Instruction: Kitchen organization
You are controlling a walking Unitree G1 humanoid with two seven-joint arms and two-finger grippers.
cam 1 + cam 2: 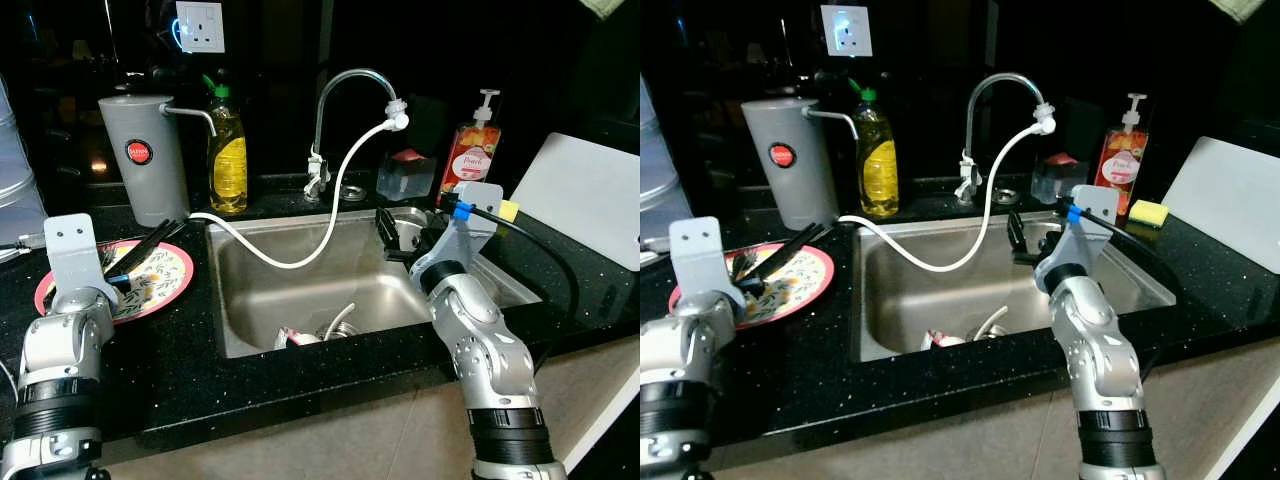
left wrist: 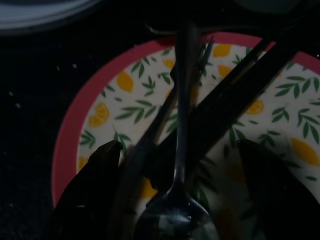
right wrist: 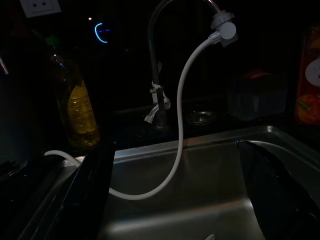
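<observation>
A red-rimmed plate (image 1: 176, 293) with a lemon pattern lies on the black counter left of the sink. Black chopsticks (image 2: 235, 95), a fork (image 2: 201, 54) and a spoon (image 2: 175, 216) lie across it. My left gripper (image 2: 178, 146) hangs open just above the plate, its fingers (image 2: 102, 165) on either side of the cutlery and closed on nothing. My right gripper (image 1: 405, 240) is open over the right part of the steel sink (image 1: 290, 295), holding nothing and pointing toward the faucet (image 1: 345, 85).
A white hose (image 1: 340, 200) runs from the faucet tip across the sink to a grey canister (image 1: 145, 155). Yellow dish soap (image 1: 228, 150), a pump bottle (image 1: 470, 150), a sponge (image 1: 509, 210) and a white board (image 1: 590, 195) line the counter. Small items (image 1: 300, 337) lie in the sink.
</observation>
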